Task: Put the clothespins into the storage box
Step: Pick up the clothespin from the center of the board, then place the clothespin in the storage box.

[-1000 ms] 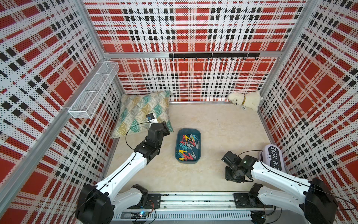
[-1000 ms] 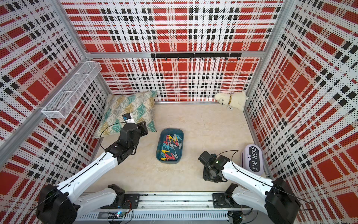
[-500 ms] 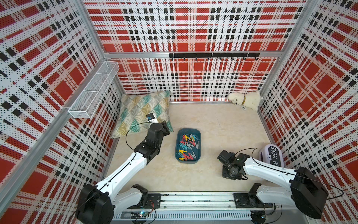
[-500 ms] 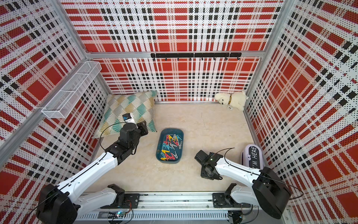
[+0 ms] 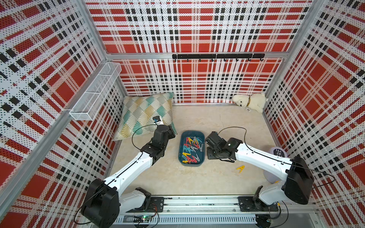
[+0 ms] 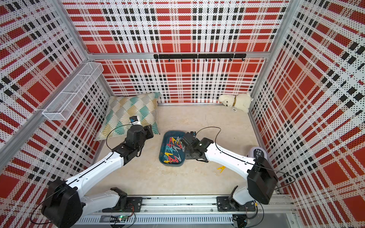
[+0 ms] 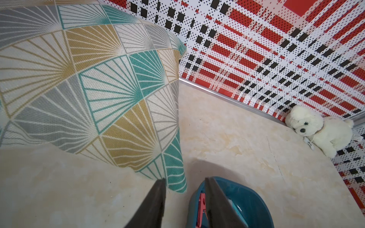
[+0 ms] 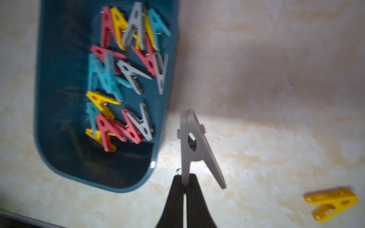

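The teal storage box point(image 5: 180, 152) point(image 6: 161, 153) lies mid-floor with several red, yellow, blue and grey clothespins point(image 5: 190, 150) point(image 6: 173, 150) point(image 8: 122, 79) inside. My right gripper point(image 8: 185, 177) is shut on one leg of a grey clothespin point(image 8: 192, 146), just outside the box's point(image 8: 59, 98) right wall. In both top views the right gripper point(image 5: 211, 139) point(image 6: 185, 140) sits at that wall. A yellow clothespin point(image 5: 240, 168) point(image 6: 221, 169) point(image 8: 331, 203) lies on the floor to the front right of it. My left gripper point(image 7: 185, 180) point(image 5: 171, 133) hangs open and empty by the box's point(image 7: 246, 197) far left corner.
A patterned pillow point(image 5: 146, 116) point(image 7: 88, 88) leans in the back left corner, its tip close to my left gripper. A white plush dog point(image 5: 249, 101) point(image 7: 320, 128) sits back right. A white round cushion point(image 5: 276, 153) lies by the right wall. A white wire basket point(image 5: 94, 92) hangs on the left wall.
My right arm has swung from the front right floor to the box's right wall, shut on the grey clothespin. The yellow clothespin now shows. The left arm has stayed put.
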### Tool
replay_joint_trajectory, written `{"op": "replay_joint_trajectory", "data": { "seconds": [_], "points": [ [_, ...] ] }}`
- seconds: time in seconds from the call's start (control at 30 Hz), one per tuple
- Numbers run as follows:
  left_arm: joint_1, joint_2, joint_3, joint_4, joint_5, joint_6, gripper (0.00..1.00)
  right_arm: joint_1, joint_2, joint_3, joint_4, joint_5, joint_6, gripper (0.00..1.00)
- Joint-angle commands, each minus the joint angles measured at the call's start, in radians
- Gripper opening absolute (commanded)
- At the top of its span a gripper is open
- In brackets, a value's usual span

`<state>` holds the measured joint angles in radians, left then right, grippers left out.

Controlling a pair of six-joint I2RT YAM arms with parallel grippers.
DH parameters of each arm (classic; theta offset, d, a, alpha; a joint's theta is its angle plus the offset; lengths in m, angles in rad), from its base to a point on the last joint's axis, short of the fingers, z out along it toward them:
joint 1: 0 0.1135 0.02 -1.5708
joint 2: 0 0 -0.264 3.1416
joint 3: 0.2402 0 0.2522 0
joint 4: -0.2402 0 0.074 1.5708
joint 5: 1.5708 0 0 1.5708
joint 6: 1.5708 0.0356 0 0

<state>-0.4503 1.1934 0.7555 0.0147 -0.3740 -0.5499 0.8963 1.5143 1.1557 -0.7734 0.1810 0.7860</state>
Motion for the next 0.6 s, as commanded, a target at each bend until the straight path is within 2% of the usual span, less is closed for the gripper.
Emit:
{"op": "replay_joint_trajectory", "data": {
  "seconds": [0.0,0.13,0.33,0.57],
  "points": [
    [0.001,0.003,0.013,-0.014,-0.018,-0.003,0.39,0.053,0.09,0.07,0.038,-0.004,-0.082,0.05],
    [0.008,0.001,0.015,-0.034,-0.034,-0.005,0.39,0.084,0.212,0.113,0.096,-0.075,-0.105,0.05],
    [0.014,-0.006,0.022,-0.044,-0.029,-0.004,0.39,0.082,0.346,0.193,0.073,-0.046,-0.143,0.05],
    [0.013,-0.014,0.018,-0.044,-0.024,0.002,0.39,0.015,0.429,0.231,0.079,-0.088,-0.157,0.05]
  ]
}}
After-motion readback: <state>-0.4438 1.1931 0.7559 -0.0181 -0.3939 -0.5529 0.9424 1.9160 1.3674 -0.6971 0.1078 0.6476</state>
